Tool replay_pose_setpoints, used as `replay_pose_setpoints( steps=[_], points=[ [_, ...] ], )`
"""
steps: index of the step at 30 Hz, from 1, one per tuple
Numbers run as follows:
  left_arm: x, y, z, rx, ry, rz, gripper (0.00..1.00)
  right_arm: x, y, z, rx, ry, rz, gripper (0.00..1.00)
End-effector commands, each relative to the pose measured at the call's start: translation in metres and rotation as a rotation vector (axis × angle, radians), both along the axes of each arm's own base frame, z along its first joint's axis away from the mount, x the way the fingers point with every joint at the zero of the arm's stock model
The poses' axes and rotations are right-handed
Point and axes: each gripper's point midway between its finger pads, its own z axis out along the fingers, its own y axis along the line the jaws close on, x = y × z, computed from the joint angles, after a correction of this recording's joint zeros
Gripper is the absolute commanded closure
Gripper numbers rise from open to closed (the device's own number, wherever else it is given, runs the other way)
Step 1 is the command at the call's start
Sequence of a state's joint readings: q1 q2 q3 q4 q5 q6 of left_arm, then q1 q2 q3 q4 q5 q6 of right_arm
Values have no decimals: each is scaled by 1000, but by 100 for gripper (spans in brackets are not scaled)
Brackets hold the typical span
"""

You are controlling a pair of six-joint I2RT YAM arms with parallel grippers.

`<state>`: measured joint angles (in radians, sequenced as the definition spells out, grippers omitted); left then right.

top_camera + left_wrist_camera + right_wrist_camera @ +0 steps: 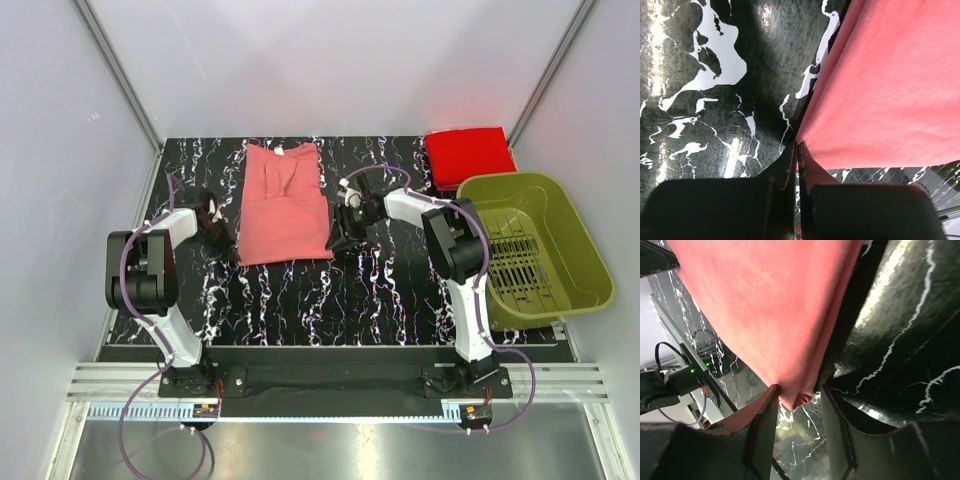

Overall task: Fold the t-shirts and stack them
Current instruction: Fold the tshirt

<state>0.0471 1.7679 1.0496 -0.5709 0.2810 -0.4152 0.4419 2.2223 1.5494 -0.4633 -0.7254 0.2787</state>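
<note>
At the left of the glossy black, white-veined surface (pixel 300 300), the left claw (pixel 796 147) is pressed together, pinching the left edge of the salmon-pink t-shirt (pixel 283 205). This soft, finely ribbed cloth lies mid-surface. The right claw (pixel 800 390) stands spread around a drooping point of its right edge. Far right, a red t-shirt (pixel 468 155) lies folded square behind a slotted olive plastic basket (pixel 590 270).

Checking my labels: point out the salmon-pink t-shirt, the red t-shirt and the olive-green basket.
salmon-pink t-shirt (pixel 285 210): top external view, middle of its body.
red t-shirt (pixel 468 155): top external view, centre of the folded top.
olive-green basket (pixel 515 205): top external view, its far inner wall.
</note>
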Motion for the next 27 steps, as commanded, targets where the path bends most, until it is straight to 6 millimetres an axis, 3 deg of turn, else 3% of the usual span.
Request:
replay_pose_setpoints(
  steps=[1,10,11,12,15,16,18,24,25,27],
  points=[
    [0,1,-6,16,-1,-10,100,-15,4,-6,-36,13,19,53],
    [2,0,-4,14,5,-24,100,-26,-4,-22,-89,67,-13,53],
    [1,-1,-5,10,7,-28,100,-26,-6,-25,-101,69,-17,57],
    [0,-2,-5,10,9,-30,100,-26,-7,-27,-112,69,-21,71],
    [-6,-6,-4,22,16,-33,100,-29,-21,-31,-180,59,-40,95],
    [-7,-6,0,34,7,-26,100,-35,-27,-33,-207,72,-40,98],
    [-19,-17,-1,35,23,-26,100,-37,-36,-28,-250,42,-45,100],
    [-64,-57,0,41,33,-141,100,-70,-63,-27,-325,70,-89,100],
    [-74,-57,-4,51,41,-134,100,-83,-70,-35,-346,98,-95,100],
    [-86,-60,-6,64,42,-144,100,-89,-77,-34,-357,86,-112,100]
  ],
)
